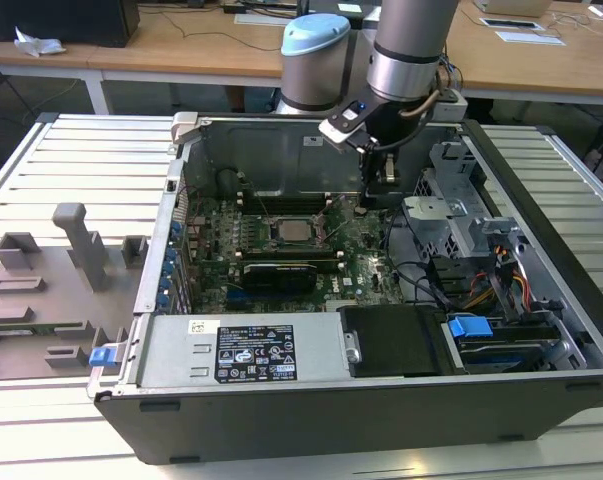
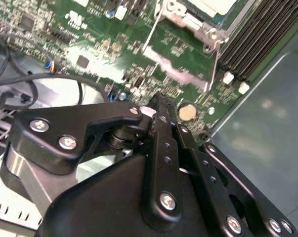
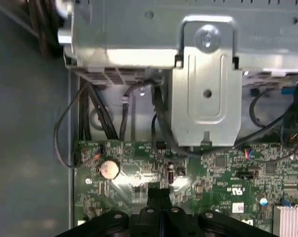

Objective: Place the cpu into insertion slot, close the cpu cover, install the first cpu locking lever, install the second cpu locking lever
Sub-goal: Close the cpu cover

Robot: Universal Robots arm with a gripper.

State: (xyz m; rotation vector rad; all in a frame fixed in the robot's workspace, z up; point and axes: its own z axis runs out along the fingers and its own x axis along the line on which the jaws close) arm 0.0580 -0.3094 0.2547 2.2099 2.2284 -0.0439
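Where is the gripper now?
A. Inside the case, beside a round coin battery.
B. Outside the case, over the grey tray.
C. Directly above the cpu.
A: in the first wrist view the gripper hangs beside the coin battery; in the exterior view the cpu lies apart.

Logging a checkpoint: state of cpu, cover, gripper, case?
cpu: seated in the insertion slot, metal top showing.
cpu cover: seemingly down around the cpu.
gripper: shut, empty, above the motherboard.
computer case: open, inside exposed.
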